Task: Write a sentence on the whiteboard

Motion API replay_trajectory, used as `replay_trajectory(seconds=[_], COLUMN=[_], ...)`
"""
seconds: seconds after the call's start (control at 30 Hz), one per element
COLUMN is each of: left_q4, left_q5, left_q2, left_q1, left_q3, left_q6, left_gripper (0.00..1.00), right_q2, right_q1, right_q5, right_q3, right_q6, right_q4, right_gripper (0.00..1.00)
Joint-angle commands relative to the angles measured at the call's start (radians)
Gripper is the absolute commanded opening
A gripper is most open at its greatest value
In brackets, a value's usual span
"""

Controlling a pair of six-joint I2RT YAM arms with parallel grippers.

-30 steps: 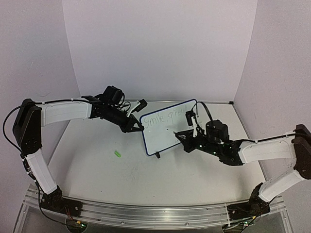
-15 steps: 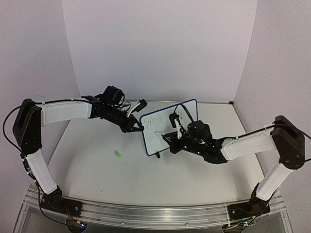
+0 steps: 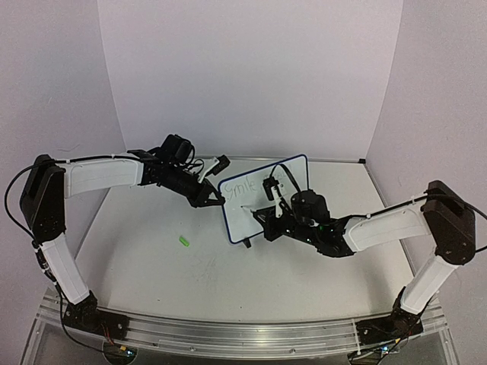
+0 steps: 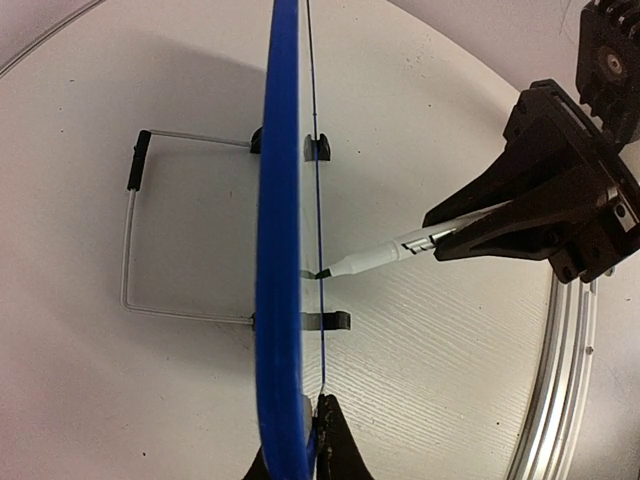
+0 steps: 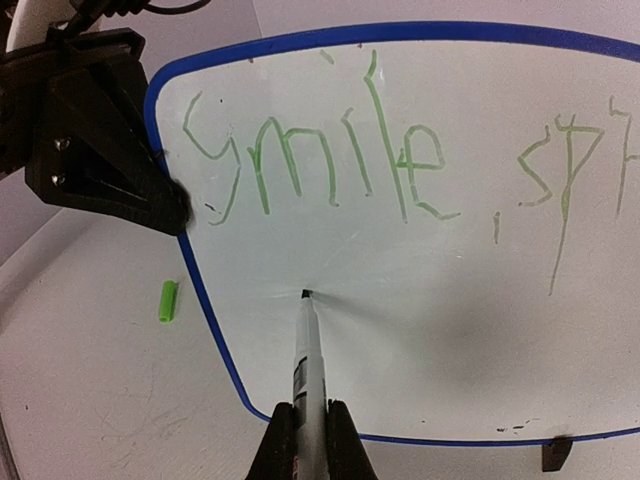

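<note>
The whiteboard (image 3: 245,219) stands upright at mid-table, with a blue frame (image 4: 280,200) and a white face (image 5: 450,290). My left gripper (image 3: 217,199) (image 4: 308,420) is shut on its left edge. The sentence (image 5: 320,165) (image 3: 242,185) is in green along the top: "smile", then the start of a second word at the right. My right gripper (image 5: 311,410) (image 3: 266,215) is shut on a white marker (image 5: 305,360) (image 4: 385,252). The marker's dark tip touches the board's bare lower left part, below "smile".
A green marker cap (image 3: 183,241) (image 5: 168,300) lies on the table left of the board. A wire stand (image 4: 130,250) props the board from behind. An aluminium rail (image 3: 228,334) runs along the near table edge. White walls enclose the back and sides.
My right arm has carried the marker left and down across the board, from beside the second word to under "smile". The left arm and board have not moved.
</note>
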State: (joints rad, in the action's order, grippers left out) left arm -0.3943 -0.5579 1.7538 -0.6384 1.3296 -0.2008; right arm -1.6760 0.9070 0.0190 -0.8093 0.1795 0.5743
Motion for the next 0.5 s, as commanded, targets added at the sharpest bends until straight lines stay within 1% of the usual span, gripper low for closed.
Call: replay_trajectory(seconds=[0.0, 0.2, 0.3, 0.47], left_q4=[-0.073, -0.075, -0.075, -0.074], left_q5=[0.058, 0.072, 0.069, 0.067], left_q2=[0.027, 0.027, 0.027, 0.028], left_q1=[-0.007, -0.007, -0.007, -0.007], left_q3=[0.014, 0.017, 0.019, 0.018], left_q6=[-0.036, -0.032, -0.03, -0.03], left_gripper=[0.0, 0.0, 0.0, 0.0], right_q2=[0.0, 0.066, 0.057, 0.013], right_q1=[-0.004, 0.004, 0.007, 0.01], right_q5=[0.047, -0.025, -0.045, -0.054], right_q3=[-0.021, 0.042, 0.054, 0.028], right_q6=[-0.014, -0.002, 0.01, 0.009], right_q4=[0.036, 0.045, 0.046, 0.046], right_gripper=[0.0, 0.0, 0.0, 0.0])
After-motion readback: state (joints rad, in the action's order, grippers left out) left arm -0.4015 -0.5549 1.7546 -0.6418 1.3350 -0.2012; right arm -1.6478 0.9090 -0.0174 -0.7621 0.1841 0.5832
